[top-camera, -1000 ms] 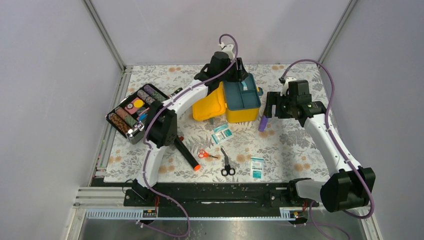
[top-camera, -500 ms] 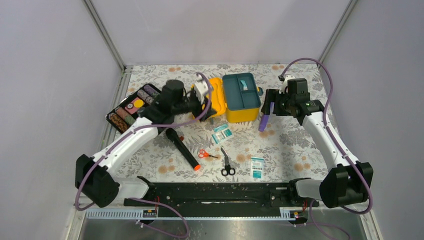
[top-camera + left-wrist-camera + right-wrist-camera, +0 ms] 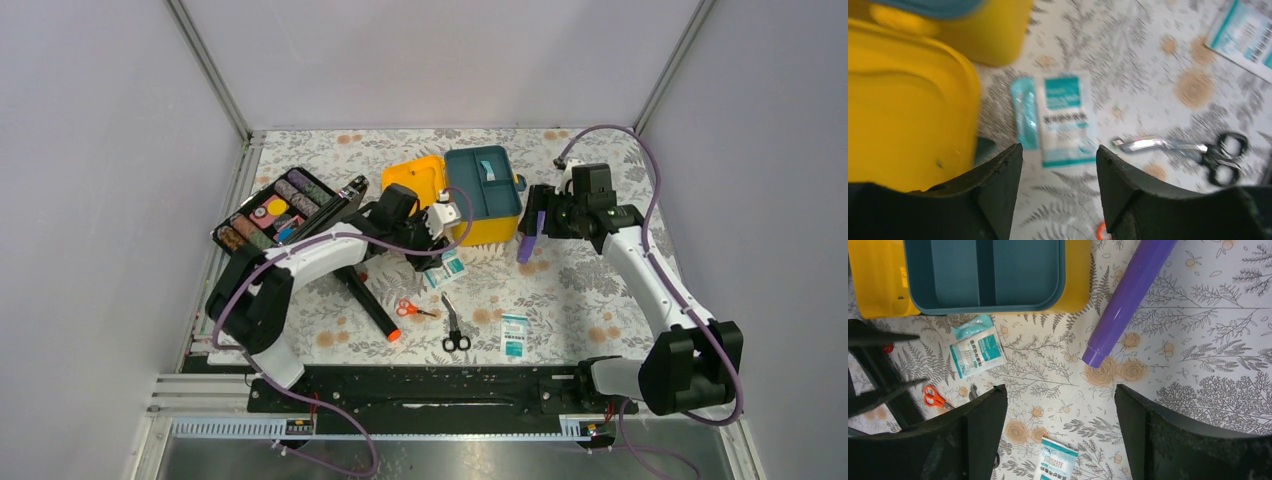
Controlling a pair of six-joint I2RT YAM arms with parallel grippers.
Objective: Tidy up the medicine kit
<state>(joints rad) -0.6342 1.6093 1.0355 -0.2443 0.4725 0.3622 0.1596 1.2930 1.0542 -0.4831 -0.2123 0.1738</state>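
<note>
Sachet (image 3: 443,268) before medicine kit (image 3: 485,231)

We find the yellow medicine kit (image 3: 484,231) standing open at the far middle of the floral table (image 3: 600,290), its lid (image 3: 425,172) thrown back to the left, its teal tray (image 3: 483,185) of compartments seated on top.

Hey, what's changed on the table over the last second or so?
The left gripper drew back from over the medicine kit, swung out left, then came in nearer. It now hovers open above the teal sachets. Nothing was gripped or released. The right gripper, open, barely moved, and the purple tube, orange scissors and black scissors stayed put.
</note>
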